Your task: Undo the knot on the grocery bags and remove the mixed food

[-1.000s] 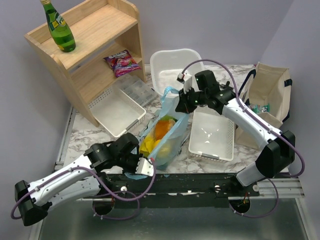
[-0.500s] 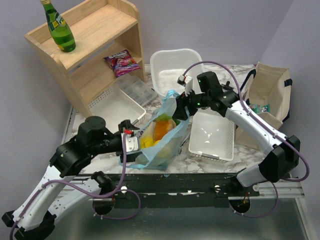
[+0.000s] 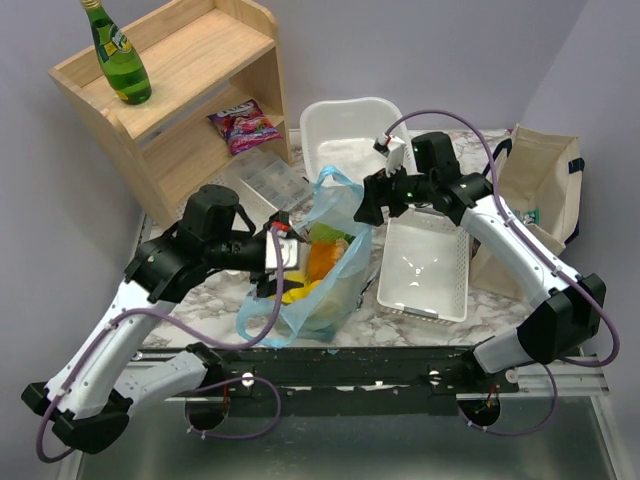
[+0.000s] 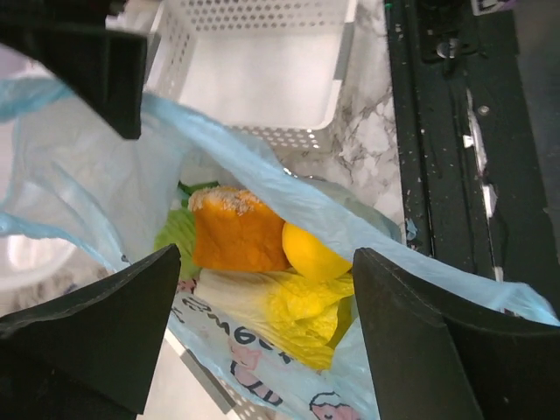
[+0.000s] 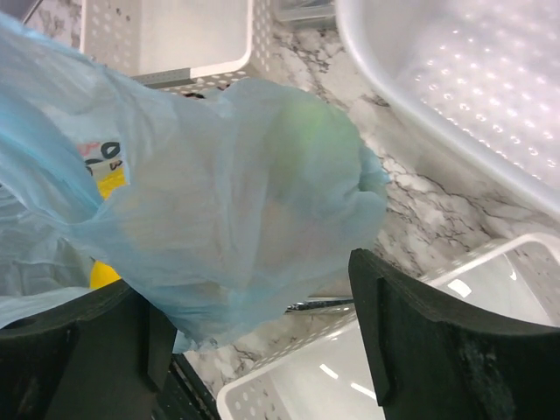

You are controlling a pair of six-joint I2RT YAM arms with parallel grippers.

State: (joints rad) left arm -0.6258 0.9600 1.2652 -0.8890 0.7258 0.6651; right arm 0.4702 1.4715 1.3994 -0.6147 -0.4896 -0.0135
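**Top external: one blue bag lying open between two spread grippers**

White-and-grey marbled tabletop fills a corner of plain lilac walls, with a black rail along its near edge. At the left stands one two-level pale wooden shelf unit. It carries one green glass bottle on top and one purple snack packet on the lower board. At its foot are one white perforated tray and one clear plastic compartment box.

The left gripper hovers at the near-left side of the one thin light-blue plastic bag, fingers spread wide and pinching nothing. The bag lies mid-table with its mouth gaping. Inside it, the left wrist view shows one golden-brown bread piece, one yellow round fruit, one yellow-white leafy cabbage and a green leafy bit. Behind the bag stands one white round-cornered tub.

The right gripper is at the bag's far end, fingers apart. Blue film bulges between them but stays clear of one finger. Further right are one white perforated basket and one beige canvas tote with navy handles.
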